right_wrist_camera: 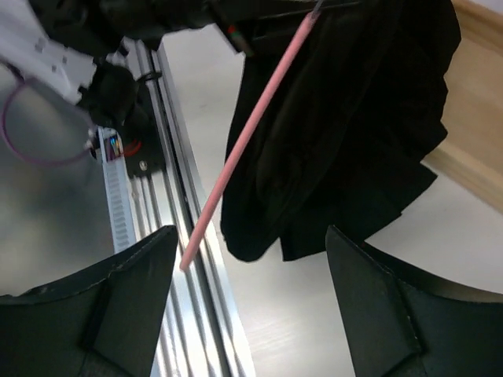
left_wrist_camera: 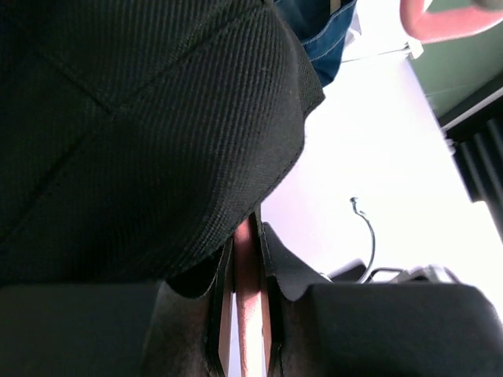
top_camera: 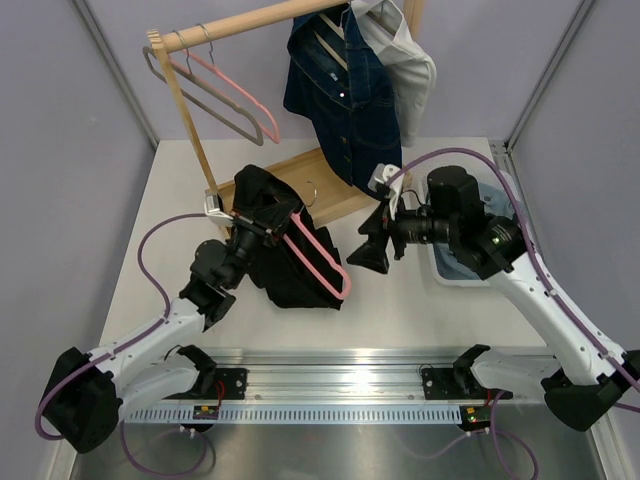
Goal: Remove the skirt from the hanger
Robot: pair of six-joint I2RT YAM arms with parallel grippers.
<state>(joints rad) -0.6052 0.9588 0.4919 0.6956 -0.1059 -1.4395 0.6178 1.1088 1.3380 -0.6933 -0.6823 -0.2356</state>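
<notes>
A black skirt (top_camera: 275,250) hangs on a pink hanger (top_camera: 325,255), held above the table. My left gripper (top_camera: 262,228) is shut on the pink hanger; in the left wrist view the pink bar (left_wrist_camera: 250,306) sits pinched between the fingers, with black skirt cloth (left_wrist_camera: 134,133) draped over them. My right gripper (top_camera: 372,250) is open and empty, just right of the hanger's lower end. In the right wrist view the skirt (right_wrist_camera: 346,133) and the pink hanger (right_wrist_camera: 236,157) lie ahead of the spread fingers (right_wrist_camera: 134,298).
A wooden clothes rack (top_camera: 200,130) stands at the back with a pink hanger (top_camera: 240,95), a grey hanger (top_camera: 195,95), a denim jacket (top_camera: 340,95) and a white garment (top_camera: 405,60). A white bin with blue clothes in it sits under the right arm. A metal rail (top_camera: 340,375) runs along the front.
</notes>
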